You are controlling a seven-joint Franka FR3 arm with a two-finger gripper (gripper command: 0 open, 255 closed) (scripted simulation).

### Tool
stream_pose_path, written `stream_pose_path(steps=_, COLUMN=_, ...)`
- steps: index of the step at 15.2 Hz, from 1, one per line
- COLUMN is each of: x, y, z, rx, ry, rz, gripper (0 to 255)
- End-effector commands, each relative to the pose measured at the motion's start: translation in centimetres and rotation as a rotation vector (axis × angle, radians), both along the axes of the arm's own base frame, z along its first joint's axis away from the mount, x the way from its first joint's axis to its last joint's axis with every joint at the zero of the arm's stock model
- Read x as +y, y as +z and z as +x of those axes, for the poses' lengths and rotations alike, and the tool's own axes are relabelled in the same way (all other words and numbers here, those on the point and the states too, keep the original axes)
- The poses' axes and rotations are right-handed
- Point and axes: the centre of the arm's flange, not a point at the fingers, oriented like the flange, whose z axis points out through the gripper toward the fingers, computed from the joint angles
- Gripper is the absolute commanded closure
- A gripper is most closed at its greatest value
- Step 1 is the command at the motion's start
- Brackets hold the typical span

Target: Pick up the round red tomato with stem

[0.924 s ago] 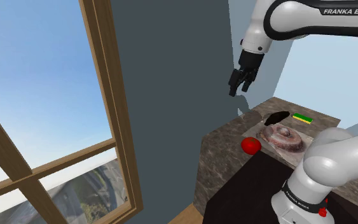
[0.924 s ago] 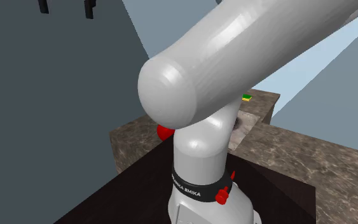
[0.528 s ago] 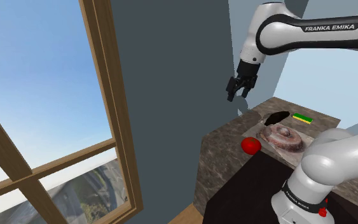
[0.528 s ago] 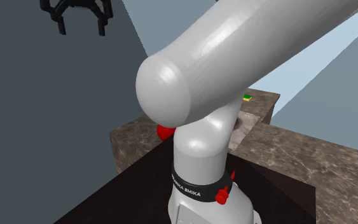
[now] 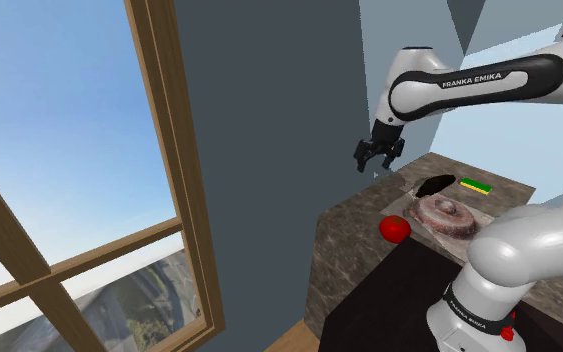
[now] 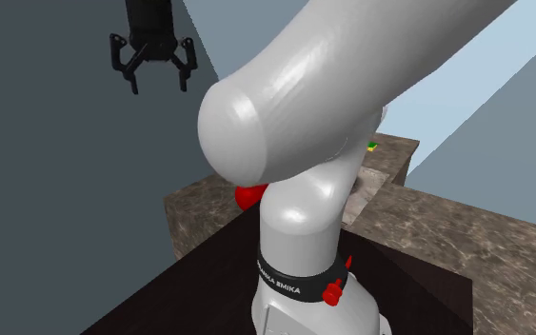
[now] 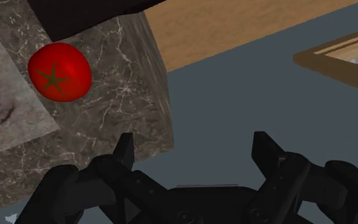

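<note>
The round red tomato (image 5: 395, 228) with a green star-shaped stem (image 7: 59, 72) sits on the dark marble counter (image 5: 354, 215) near its front corner. In the second exterior view the white arm hides all but a red sliver of the tomato (image 6: 248, 196). My black gripper (image 5: 379, 156) hangs in the air well above the counter, up and to the shoulder view's left of the tomato, close to the dark grey wall. Its fingers (image 7: 124, 151) stand wide apart with nothing between them. The gripper (image 6: 156, 81) is open, and in the wrist view (image 7: 193, 153) the tomato lies ahead and off to one side.
A brownish ring-shaped thing (image 5: 447, 212) lies on a grey mat beside the tomato. A green and yellow sponge (image 5: 476, 186) and a black oval thing (image 5: 434, 185) sit farther back. A wood-framed window (image 5: 159, 150) stands at the shoulder view's left. The arm's base rests on the dark stand (image 6: 189, 285).
The arm has swung down and the gripper has dropped lower toward the counter, coming further into the second exterior view. The tomato has not moved.
</note>
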Motion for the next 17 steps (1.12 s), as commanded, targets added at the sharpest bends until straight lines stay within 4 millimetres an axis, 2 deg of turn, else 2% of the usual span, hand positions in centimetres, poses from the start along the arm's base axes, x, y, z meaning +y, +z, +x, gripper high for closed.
stream_pose_path(steps=1, x=-1.8, y=-2.1, z=0.3, rx=-0.002, ry=-0.066, rz=-0.006, gripper=0)
stream_pose_path(steps=9, x=-8.3, y=-9.8, z=0.2, rx=-0.004, ry=-0.319, rz=-0.03, gripper=0)
stream_pose_path(steps=17, x=-14.8, y=-17.3, z=-1.6, rx=-0.006, ry=-0.573, rz=-0.053, gripper=0)
